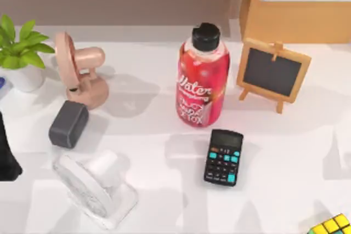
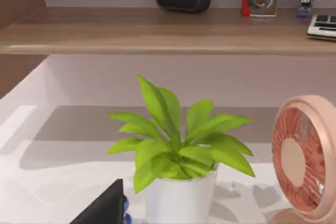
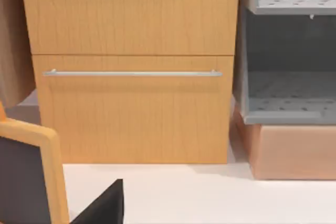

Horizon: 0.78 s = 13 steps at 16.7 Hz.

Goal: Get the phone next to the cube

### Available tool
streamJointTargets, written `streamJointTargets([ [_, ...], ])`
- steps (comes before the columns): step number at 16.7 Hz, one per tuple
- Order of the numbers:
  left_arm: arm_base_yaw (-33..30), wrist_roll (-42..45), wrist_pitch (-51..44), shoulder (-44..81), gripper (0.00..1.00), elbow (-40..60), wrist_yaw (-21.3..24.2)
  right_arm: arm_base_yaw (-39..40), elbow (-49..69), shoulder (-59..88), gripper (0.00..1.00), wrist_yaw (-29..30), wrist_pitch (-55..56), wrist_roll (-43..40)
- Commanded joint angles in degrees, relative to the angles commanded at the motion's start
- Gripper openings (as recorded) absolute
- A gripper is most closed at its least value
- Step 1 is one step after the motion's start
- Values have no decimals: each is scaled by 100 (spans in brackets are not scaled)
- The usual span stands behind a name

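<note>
The left end effector (image 1: 6, 157), grip state unreadable, hangs at the worktop's (image 1: 285, 152) left edge; the calculator (image 1: 224, 157), presumably the "phone", lies untouched mid-worktop, well apart from the cube (image 1: 333, 226) at the front-right corner.

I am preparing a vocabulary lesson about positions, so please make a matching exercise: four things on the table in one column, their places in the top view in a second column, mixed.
Things:
1. red drink bottle with black cap
2. black pocket calculator with teal keys
3. small wooden-framed chalkboard easel
4. yellow and green puzzle cube

Places:
A. bottom right corner
B. right of the bottle, toward the back
C. centre, standing upright
D. just in front of the bottle

Pairs: 1-C, 2-D, 3-B, 4-A
</note>
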Motion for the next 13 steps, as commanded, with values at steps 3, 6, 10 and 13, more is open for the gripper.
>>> streamJointTargets([
  [3,48,45,-40,64,100,49,-1,0,0,0,100,0,0,0],
  [6,430,413,-368,614,100,451,-1,0,0,0,100,0,0,0],
  [10,1334,1303,-1184,2171,100,1396,18,0,0,0,100,0,0,0],
  [13,2166,2126,-1968,3775,100,2240,34,0,0,0,100,0,0,0],
])
